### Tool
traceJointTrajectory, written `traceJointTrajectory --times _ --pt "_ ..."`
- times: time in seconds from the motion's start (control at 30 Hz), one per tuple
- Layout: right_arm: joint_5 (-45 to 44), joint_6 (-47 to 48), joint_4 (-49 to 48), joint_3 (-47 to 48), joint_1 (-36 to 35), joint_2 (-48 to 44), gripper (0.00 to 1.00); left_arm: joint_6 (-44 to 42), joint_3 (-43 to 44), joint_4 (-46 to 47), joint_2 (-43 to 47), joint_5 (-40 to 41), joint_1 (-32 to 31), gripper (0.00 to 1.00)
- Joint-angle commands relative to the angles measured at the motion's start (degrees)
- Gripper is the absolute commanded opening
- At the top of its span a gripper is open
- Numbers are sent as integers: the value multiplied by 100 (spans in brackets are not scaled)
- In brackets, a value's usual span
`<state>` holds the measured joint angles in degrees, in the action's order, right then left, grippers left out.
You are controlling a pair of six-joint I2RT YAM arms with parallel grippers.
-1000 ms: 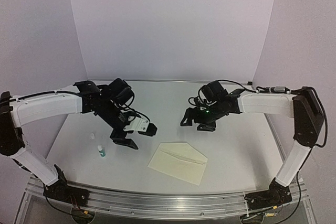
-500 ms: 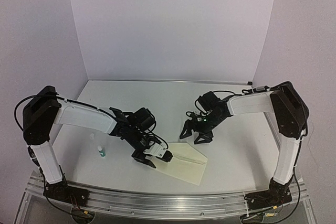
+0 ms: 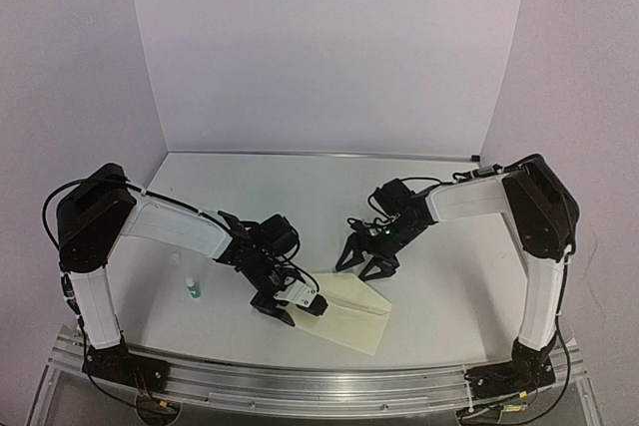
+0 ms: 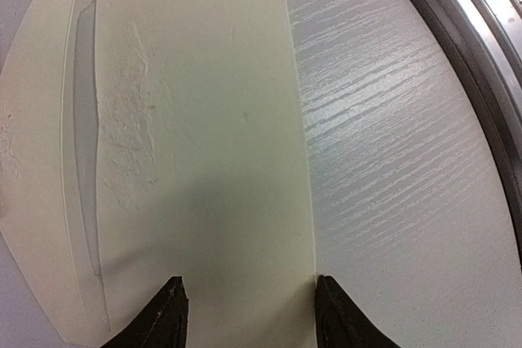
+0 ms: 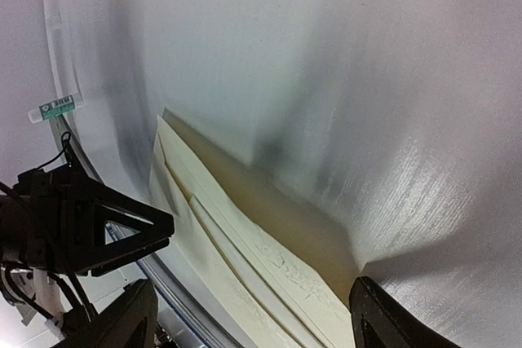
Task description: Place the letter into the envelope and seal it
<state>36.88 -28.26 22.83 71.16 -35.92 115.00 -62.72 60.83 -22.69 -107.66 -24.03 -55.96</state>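
Since a second ago your left arm has swung in and dropped low, and the left gripper (image 4: 251, 312) is now sitting at the left end of the envelope (image 3: 349, 314) instead of hanging off to its left. The right arm has also come down and closer.

Well out to the left of the left jaws, a small bottle (image 3: 192, 289) is standing on the table (image 3: 449, 276). The left jaws are standing parted and gripping nothing. In the left wrist view they are pointing along the envelope. One fingertip (image 4: 334, 315) is sitting at the long edge on the rail side, and the other is resting over the paper's face. You cannot tell whether either tip is touching.

The envelope is lying flat on the table between the two grippers, about where it lay before. Its flap side is running along beyond the left jaws.

The right gripper (image 3: 361, 262) is hovering just past the envelope's far edge. Its jaws are spread wide and empty, and the envelope is lying ahead of them in the right wrist view.
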Motion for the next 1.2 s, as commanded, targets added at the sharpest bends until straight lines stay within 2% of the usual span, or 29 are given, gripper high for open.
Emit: traceJointTrajectory --times 0.0,0.1,0.27,0.43,0.67,0.8,1.03,1.17 --pt "559 45 -53 296 33 -202 74 134 -223 84 -193 199 -29 51" --pt "639 -180 -247 238 10 -384 71 171 -269 151 -252 314 -29 49" --pt "893 -826 -1097 -234 -198 -398 66 195 -279 311 -372 493 -29 48" --pt "829 -1047 -1233 -358 -366 -205 51 219 -358 482 -441 659 -29 47" --pt "681 -1294 -1281 -375 -542 -342 46 231 -554 676 -514 889 -28 45" --pt "406 -1531 -1281 -679 -673 -271 34 305 -524 734 -596 977 -31 44" --pt "-167 -1625 -1275 -1110 -679 -253 7 433 -538 706 -616 996 -29 44" --pt "-480 -1573 -1271 -1212 -680 -140 0 517 -530 708 -604 984 -28 44"
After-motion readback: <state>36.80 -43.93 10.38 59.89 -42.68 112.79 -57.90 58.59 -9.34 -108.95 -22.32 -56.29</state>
